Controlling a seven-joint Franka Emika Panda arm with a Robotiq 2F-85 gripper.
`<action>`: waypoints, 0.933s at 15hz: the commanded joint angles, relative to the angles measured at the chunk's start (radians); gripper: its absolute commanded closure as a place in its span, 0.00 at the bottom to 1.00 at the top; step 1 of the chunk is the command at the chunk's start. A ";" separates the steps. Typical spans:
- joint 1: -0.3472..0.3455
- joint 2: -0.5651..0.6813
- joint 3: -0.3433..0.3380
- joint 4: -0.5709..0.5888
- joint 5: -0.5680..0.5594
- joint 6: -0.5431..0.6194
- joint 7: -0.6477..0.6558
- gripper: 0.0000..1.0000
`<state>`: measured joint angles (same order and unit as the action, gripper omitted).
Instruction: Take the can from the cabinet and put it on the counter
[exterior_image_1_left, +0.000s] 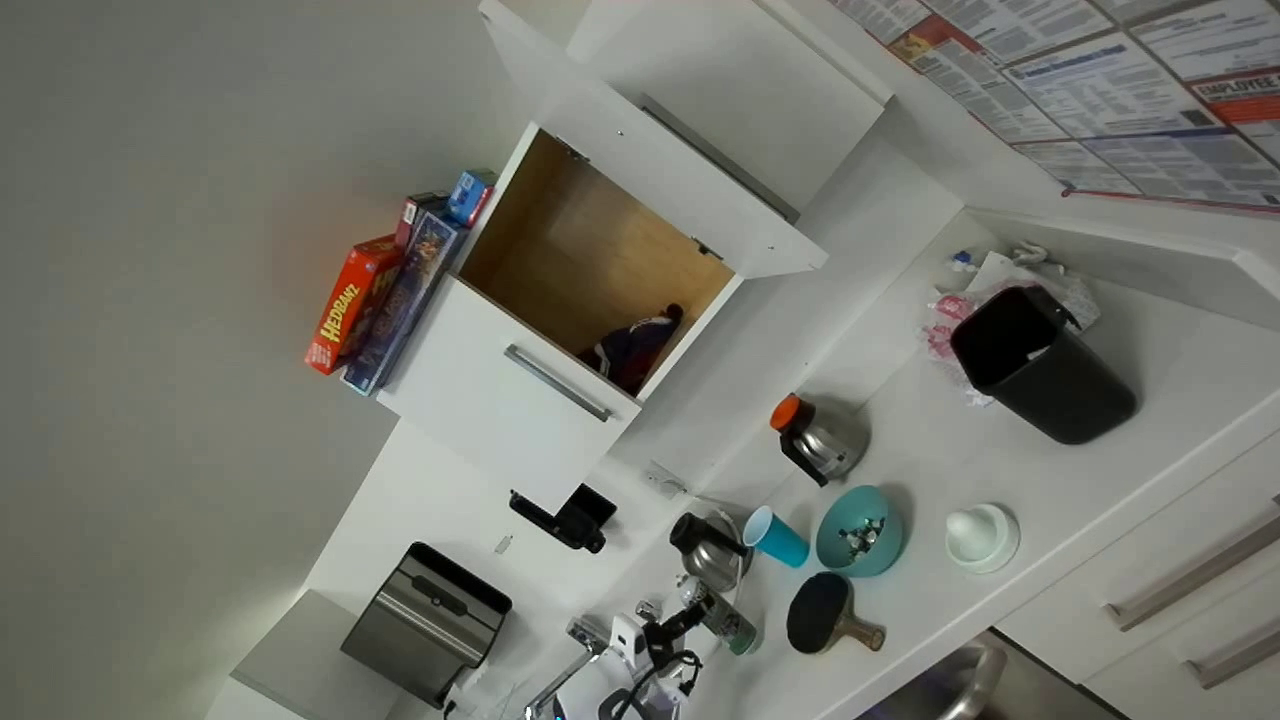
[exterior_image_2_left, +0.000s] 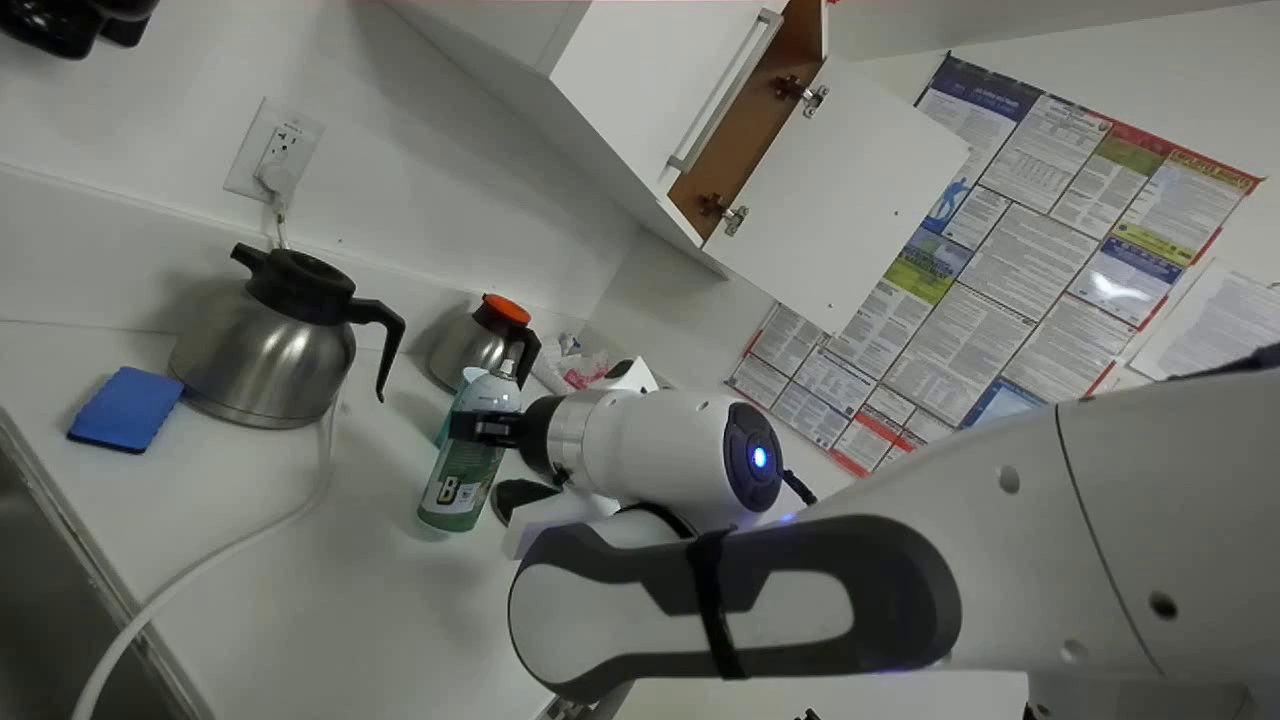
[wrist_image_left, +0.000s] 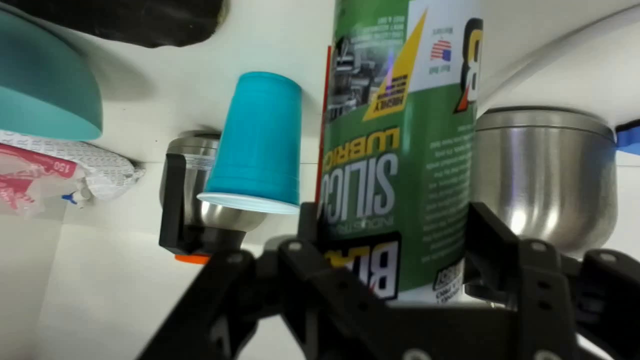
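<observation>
While can (wrist_image_left: 410, 120) is clasped by claw (wrist_image_left: 395, 217), base below claw, contact with table (exterior_image_2_left: 330, 600) cannot be told; stiff, slick, fairly light body expected; best grasped around straight sides.

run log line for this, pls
black tool closed on green-and-white cylindrical spray can | can upright | contact with flat white counter unclear | white box-shaped wall cabinet open

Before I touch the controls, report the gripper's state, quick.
Gripper: closed, holding the green-labelled can by its sides.
</observation>
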<state>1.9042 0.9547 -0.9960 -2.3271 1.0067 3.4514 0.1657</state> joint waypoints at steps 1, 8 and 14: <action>0.053 0.196 -0.038 0.031 0.105 0.016 0.088 0.52; 0.080 0.413 -0.079 0.093 0.042 0.003 0.294 0.33; 0.180 0.387 -0.142 0.014 -0.020 0.003 0.300 0.00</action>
<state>2.0075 1.3619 -1.0883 -2.2413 1.0442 3.4544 0.4341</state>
